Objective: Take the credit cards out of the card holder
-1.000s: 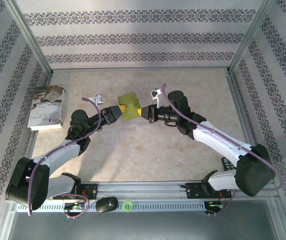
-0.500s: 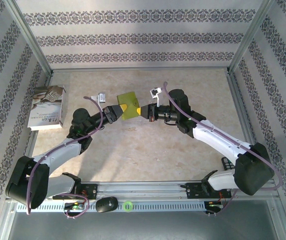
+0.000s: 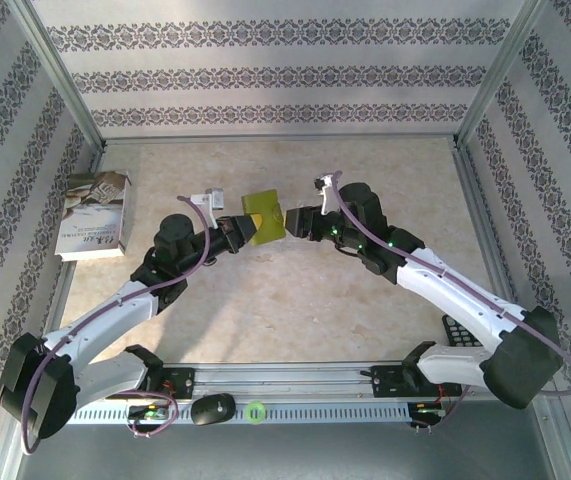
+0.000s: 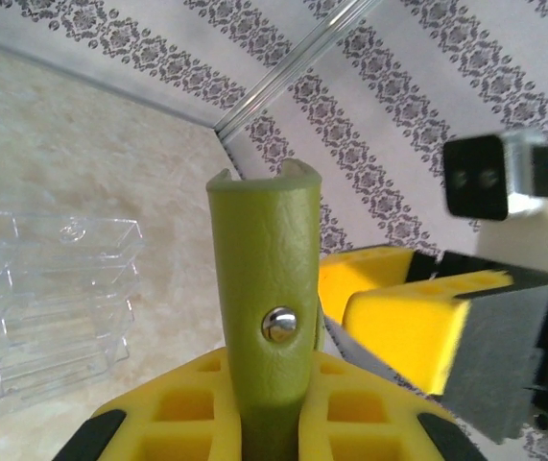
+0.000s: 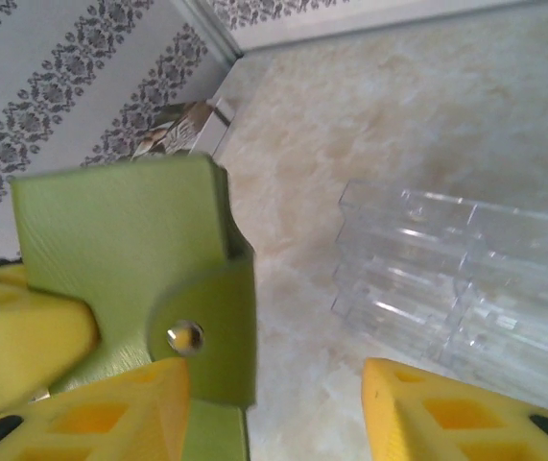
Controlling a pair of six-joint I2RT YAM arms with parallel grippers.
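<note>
The card holder [image 3: 263, 214], yellow-green with a snap strap, hangs above the middle of the table between both arms. My left gripper [image 3: 246, 228] is shut on its left edge. In the left wrist view the strap and its metal snap [image 4: 280, 325] rise straight out of the closed jaws of the left gripper [image 4: 272, 389]. My right gripper [image 3: 291, 222] stands open just right of the holder. In the right wrist view the card holder [image 5: 120, 230] lies against the left finger of the right gripper [image 5: 274, 408], whose jaws are wide apart. The credit cards are hidden.
A white-grey book [image 3: 93, 214] lies at the table's left edge, and a dark remote [image 3: 455, 330] lies near the right arm's base. A clear plastic stand [image 5: 456, 279] rests on the table below the grippers. Patterned walls and metal posts enclose the table.
The left gripper has shut on the card holder and the right gripper has opened and let go of it. Both arms and the holder shifted slightly to the right.
</note>
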